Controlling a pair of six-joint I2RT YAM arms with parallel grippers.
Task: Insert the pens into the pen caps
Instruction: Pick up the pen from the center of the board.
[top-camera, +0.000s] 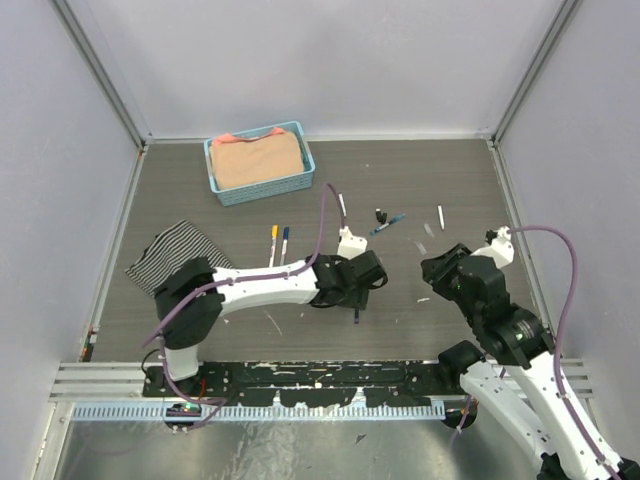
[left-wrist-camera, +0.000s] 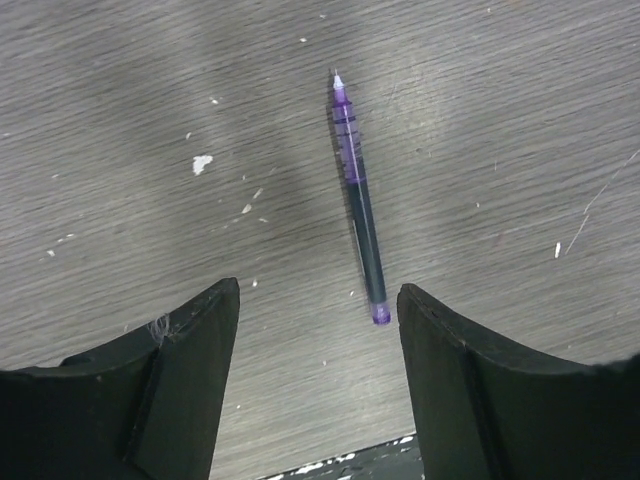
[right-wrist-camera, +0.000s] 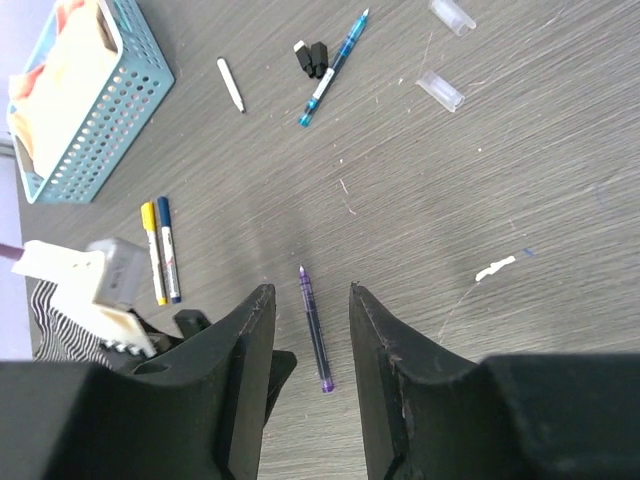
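Observation:
A purple pen (left-wrist-camera: 358, 195) lies flat on the table, uncapped, its tip pointing away from my left gripper (left-wrist-camera: 318, 290). That gripper hovers just short of the pen's back end, open and holding nothing. From the top, the pen (top-camera: 356, 314) sits right below the left gripper (top-camera: 352, 292). My right gripper (right-wrist-camera: 310, 290) is open and holds nothing; the purple pen (right-wrist-camera: 314, 328) shows on the table through its gap. It hangs to the right (top-camera: 440, 272). Two black caps lie beside a light blue pen (right-wrist-camera: 333, 65), with a white pen (right-wrist-camera: 231, 84) to their left.
Yellow-capped (right-wrist-camera: 150, 250) and blue-capped (right-wrist-camera: 168, 248) pens lie side by side. Two clear caps (right-wrist-camera: 441, 90) rest at the far right. A blue basket (top-camera: 258, 195) with cloth stands at the back left, and a striped cloth (top-camera: 170, 250) lies at the left. Another white pen (top-camera: 440, 216) lies to the right.

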